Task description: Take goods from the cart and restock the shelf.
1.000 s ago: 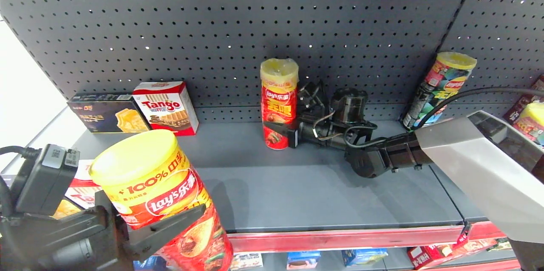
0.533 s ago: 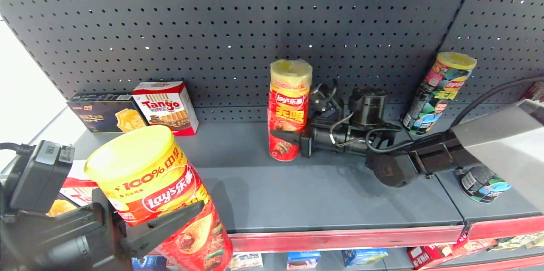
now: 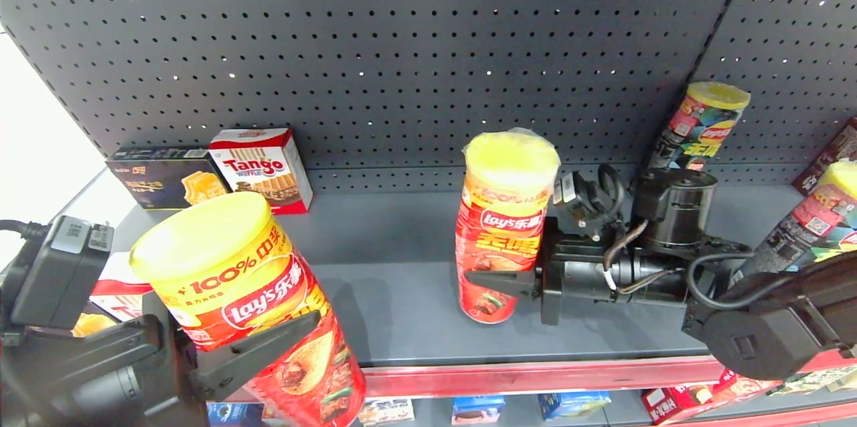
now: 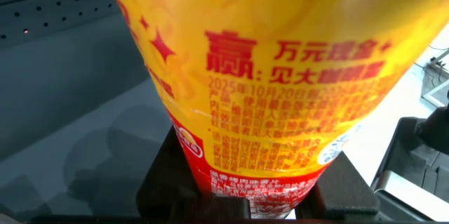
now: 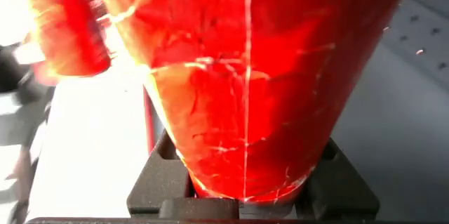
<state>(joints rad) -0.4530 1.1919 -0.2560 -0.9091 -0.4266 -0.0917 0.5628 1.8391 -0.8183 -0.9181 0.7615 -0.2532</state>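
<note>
A tall chip can with a yellow lid, tilted, hangs in front of the shelf's left end, and my left gripper is shut on its lower half. In the left wrist view the same can stands between the fingers of that gripper. A second chip can, upright with a wrapped yellow top, is over the grey shelf board near its front, right of centre. My right gripper is shut on its red lower part, also seen as can in gripper. Whether its base touches the board I cannot tell.
Two wafer boxes, a red-and-white one and a dark one, stand at the back left. Dark-patterned chip cans lean at the right. A pegboard wall closes the back. Below the red shelf lip are small boxes.
My right gripper has carried its can from the back of the shelf toward the front and to the right. The left gripper and its can have barely shifted.
</note>
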